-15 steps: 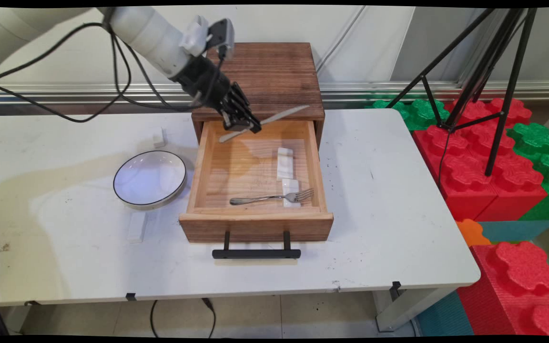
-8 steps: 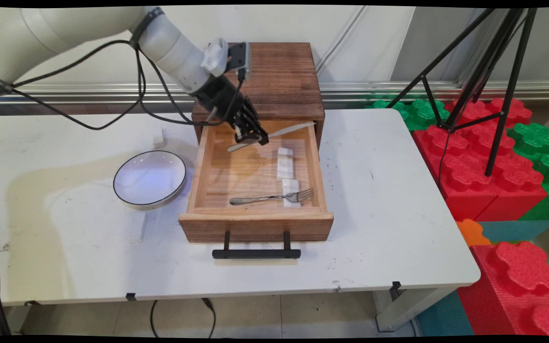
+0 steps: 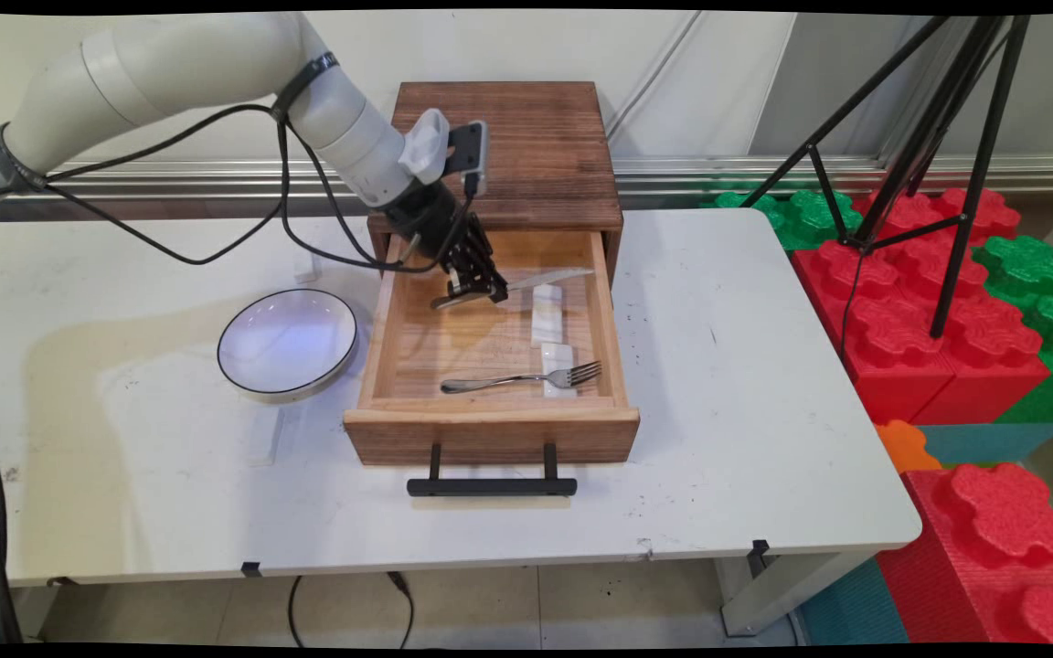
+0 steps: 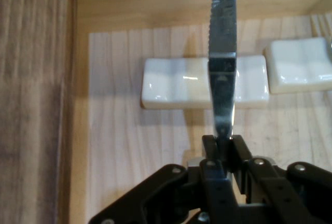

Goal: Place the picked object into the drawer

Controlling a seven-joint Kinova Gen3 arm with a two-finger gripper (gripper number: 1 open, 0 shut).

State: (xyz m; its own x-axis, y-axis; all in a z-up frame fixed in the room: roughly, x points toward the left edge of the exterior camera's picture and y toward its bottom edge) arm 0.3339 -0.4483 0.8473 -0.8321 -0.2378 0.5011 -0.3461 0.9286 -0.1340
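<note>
My gripper (image 3: 473, 291) (image 4: 223, 142) is shut on a metal table knife (image 3: 545, 277) (image 4: 222, 42), holding it by the handle with the serrated blade pointing right. It hangs low inside the open wooden drawer (image 3: 380, 311), near its back. The blade crosses just above a white ceramic rest (image 3: 547, 313) (image 4: 171, 82). A second white rest (image 3: 558, 367) (image 4: 301, 64) lies nearer the drawer front, with a metal fork (image 3: 519, 377) resting on it.
The drawer comes out of a brown wooden cabinet (image 3: 526, 146) and has a black handle (image 3: 492, 485) in front. A white bowl with a dark rim (image 3: 287, 344) sits left of it. Small white blocks (image 3: 263, 437) (image 3: 306, 268) lie on the table. A tripod (image 3: 929, 137) and foam blocks (image 3: 938, 320) stand right.
The gripper has come straight down with the knife, from above the drawer's back edge into the drawer. The knife now lies nearly level over the rear white rest.
</note>
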